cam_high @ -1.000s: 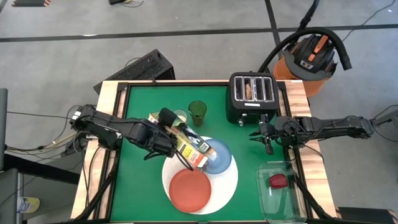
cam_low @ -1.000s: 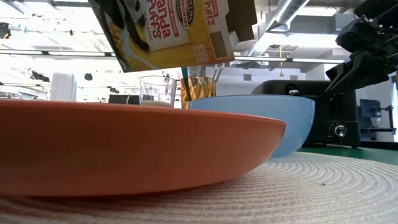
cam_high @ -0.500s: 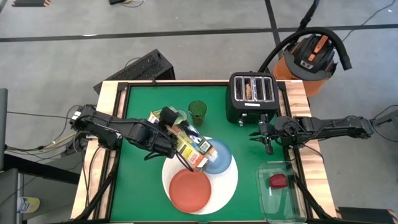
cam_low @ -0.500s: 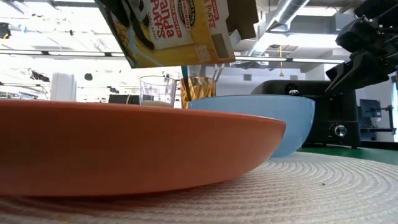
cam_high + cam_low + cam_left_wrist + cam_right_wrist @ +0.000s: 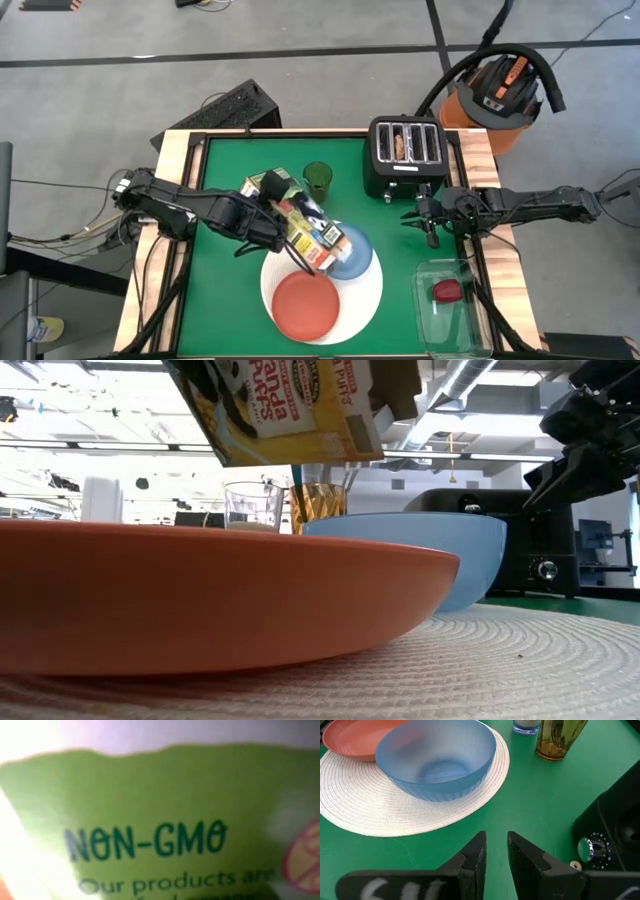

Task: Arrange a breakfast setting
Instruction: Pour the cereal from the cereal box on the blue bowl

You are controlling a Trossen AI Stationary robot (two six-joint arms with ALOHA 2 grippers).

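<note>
White placemat [image 5: 362, 300]: large, round, with a woven, ribbed surface, flat on the green table, near the middle. Orange plate [image 5: 305, 305]: smaller, smooth, shallow, resting on the white placemat's near-left part. Blue bowl [image 5: 436, 758]: light blue, faintly ribbed wall, upright, empty, on the white placemat's far-right part, just beside the orange plate; touching or not, cannot tell.
</note>
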